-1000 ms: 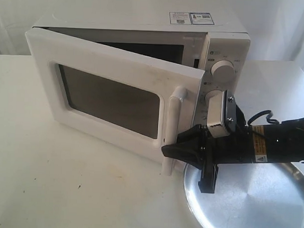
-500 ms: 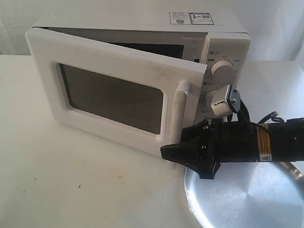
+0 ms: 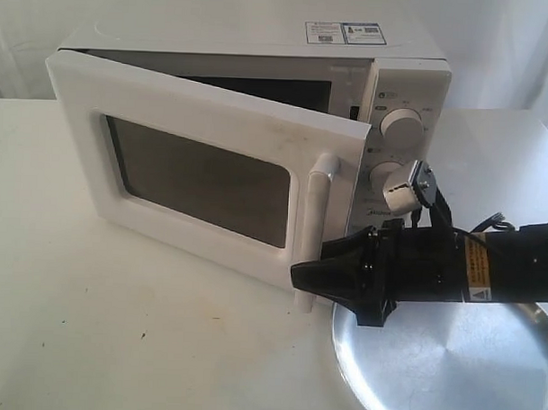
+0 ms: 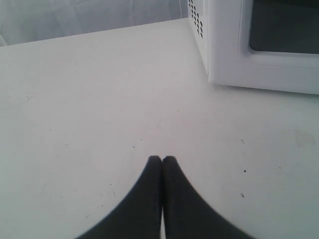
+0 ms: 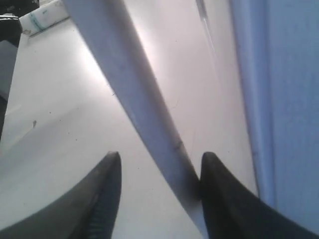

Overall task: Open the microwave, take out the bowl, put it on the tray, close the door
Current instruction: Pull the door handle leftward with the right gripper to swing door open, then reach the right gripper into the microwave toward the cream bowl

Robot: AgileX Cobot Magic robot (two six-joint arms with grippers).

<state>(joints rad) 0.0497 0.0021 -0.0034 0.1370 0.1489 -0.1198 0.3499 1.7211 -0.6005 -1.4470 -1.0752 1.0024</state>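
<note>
The white microwave (image 3: 405, 75) stands at the back of the table with its door (image 3: 196, 112) swung partly open. My right gripper (image 3: 298, 276) is open at the lower end of the door's white bar handle (image 3: 314, 215). In the right wrist view the handle (image 5: 134, 94) passes between the fingers of the right gripper (image 5: 161, 155) and touches one of them. The shiny steel tray (image 3: 448, 373) lies under the right arm. My left gripper (image 4: 162, 159) is shut and holds nothing, well above the table off to the left of the microwave. The bowl is hidden.
The white table (image 3: 117, 325) stretches out left of and in front of the door. The microwave's two round knobs (image 3: 401, 127) sit just behind the right wrist. White cloth hangs behind the microwave.
The right wrist has rolled, so its camera mount has dropped from upright to a tilt. The gripper has stayed at the foot of the handle, and the door has barely moved.
</note>
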